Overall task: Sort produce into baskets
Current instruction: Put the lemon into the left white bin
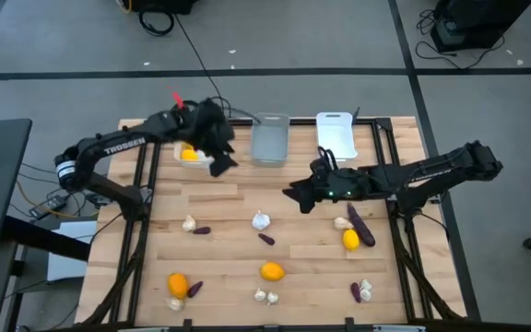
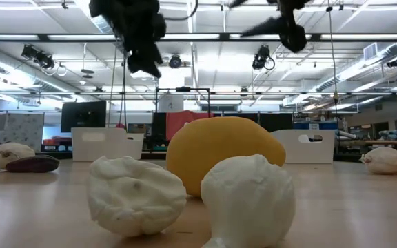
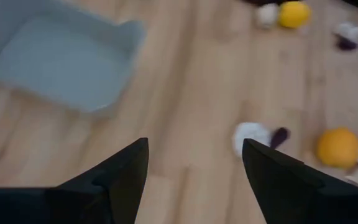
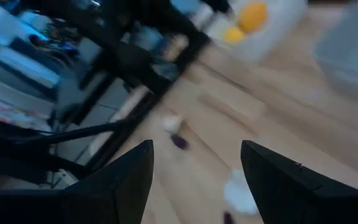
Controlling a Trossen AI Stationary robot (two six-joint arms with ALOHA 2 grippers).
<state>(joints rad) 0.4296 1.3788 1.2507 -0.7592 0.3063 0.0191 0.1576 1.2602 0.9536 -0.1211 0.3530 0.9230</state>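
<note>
Lying lengthwise toward table's rear, grey basket (image 1: 269, 141)

Grey floor (image 1: 339, 37) with dark tape lines and cables; bright strip lights (image 2: 205, 38) under an open ceiling.

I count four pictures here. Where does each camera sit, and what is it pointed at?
High view: above the table, looking straight down; both arms, left gripper near the grey basket, right gripper mid-table.
Low view: at tabletop height, looking level across; garlic bulb up close, both arms hanging from above.
Left wrist view: on the left arm, past its open fingers at the tabletop.
Right wrist view: on the right arm, past its open fingers.
Shared: the grey basket shows in the high and left wrist views.
</note>
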